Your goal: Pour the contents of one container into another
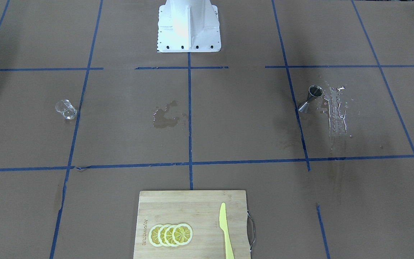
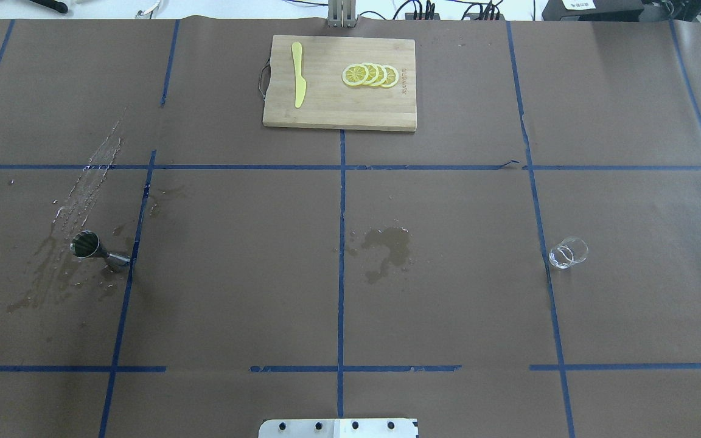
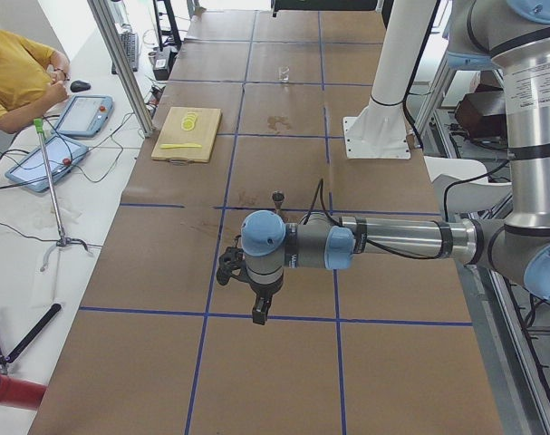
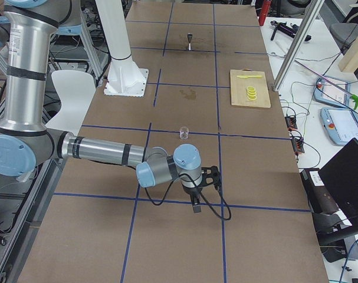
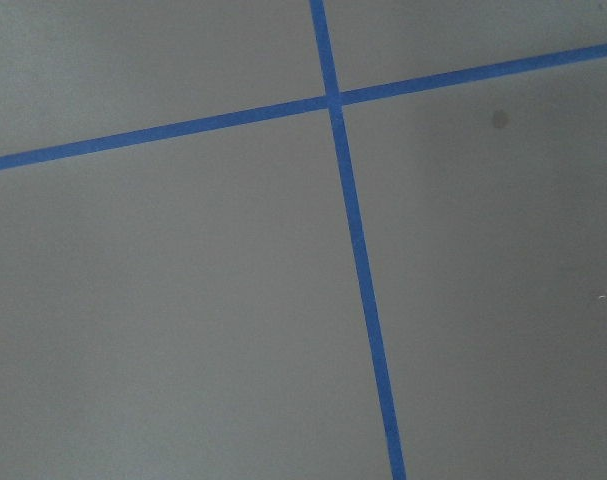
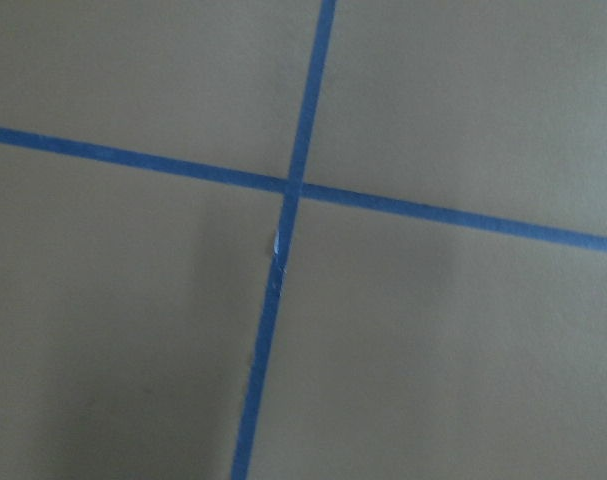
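A small clear glass (image 2: 568, 252) is seen standing upright toward the right end of the table (image 2: 448, 304), about midway between the robot's edge and the far edge, just beside a line of blue tape (image 2: 539, 213). Whether anything is held in it cannot be told. A steel jigger (image 2: 98, 250) is set upright toward the left end, at a like depth, well apart from the glass. It is ringed by dark wet marks, and a streak of spilled drops (image 2: 92, 176) is spread from it toward the far edge. A second wet patch (image 2: 387, 243) is found near the table's middle.

At the far edge, midway along, a cutting board (image 2: 339, 83) is laid, with overlapping lemon slices (image 2: 370, 75) and a yellow knife (image 2: 297, 73) on it.

The left gripper (image 3: 259, 313) is held low over the left end, pointed down, outward of the jigger; the right gripper (image 4: 195, 205) is held likewise over the right end, outward of the glass. Nothing is seen in either, and each is spread wide. Only brown paper and crossed tape are shown in both wrist views.
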You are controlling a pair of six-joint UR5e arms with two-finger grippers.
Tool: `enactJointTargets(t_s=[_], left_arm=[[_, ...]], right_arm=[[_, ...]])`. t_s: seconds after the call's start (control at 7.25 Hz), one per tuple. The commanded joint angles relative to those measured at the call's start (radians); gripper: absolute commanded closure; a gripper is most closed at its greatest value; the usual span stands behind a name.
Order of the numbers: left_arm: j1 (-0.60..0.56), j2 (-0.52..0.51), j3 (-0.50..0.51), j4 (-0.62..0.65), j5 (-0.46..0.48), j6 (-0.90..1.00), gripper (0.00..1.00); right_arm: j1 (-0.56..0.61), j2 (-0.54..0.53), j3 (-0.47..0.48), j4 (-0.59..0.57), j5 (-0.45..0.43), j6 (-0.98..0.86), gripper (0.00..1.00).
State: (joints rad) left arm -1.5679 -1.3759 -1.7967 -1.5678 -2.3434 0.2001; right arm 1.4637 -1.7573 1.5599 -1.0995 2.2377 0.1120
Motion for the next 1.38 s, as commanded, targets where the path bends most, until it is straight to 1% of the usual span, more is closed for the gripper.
enactJointTargets(t_s=[0.0,0.14,0.28,0.41,0.55,0.69,0.83,0.97,1.1,1.24], left_arm=[[-0.033,0.001,0.009,-0.001,-0.001,0.024,0.00],[-0.034,-0.003,0.017,-0.001,-0.002,0.024,0.00],[-0.032,-0.006,0.035,-0.006,0.006,0.015,0.00],[-0.037,0.004,0.033,-0.012,0.000,0.021,0.00],[-0.035,-0.005,0.042,-0.015,0.003,0.012,0.00],[-0.035,-0.005,0.031,-0.012,0.000,0.012,0.00],[-0.035,-0.006,0.036,-0.009,-0.001,0.010,0.00],[-0.035,-0.005,0.031,-0.009,-0.001,0.010,0.00],[-0.035,-0.005,0.031,-0.009,-0.001,0.012,0.00],[-0.035,-0.005,0.028,-0.009,-0.001,0.010,0.00]], right_arm=[[0.001,-0.027,-0.109,0.107,0.014,-0.002,0.00],[0.001,-0.051,-0.104,0.189,0.017,0.000,0.00],[0.003,-0.048,-0.087,0.222,0.057,0.001,0.00],[0.016,-0.041,-0.080,0.190,0.127,-0.002,0.00],[0.006,-0.039,-0.043,0.117,0.141,-0.005,0.00],[0.020,-0.034,0.013,0.010,0.131,-0.015,0.00],[0.020,-0.025,0.117,-0.157,0.111,-0.029,0.00],[0.050,-0.025,0.212,-0.330,0.082,-0.104,0.00],[0.102,-0.031,0.221,-0.368,0.056,-0.259,0.00],[0.104,-0.039,0.215,-0.369,0.031,-0.282,0.00]])
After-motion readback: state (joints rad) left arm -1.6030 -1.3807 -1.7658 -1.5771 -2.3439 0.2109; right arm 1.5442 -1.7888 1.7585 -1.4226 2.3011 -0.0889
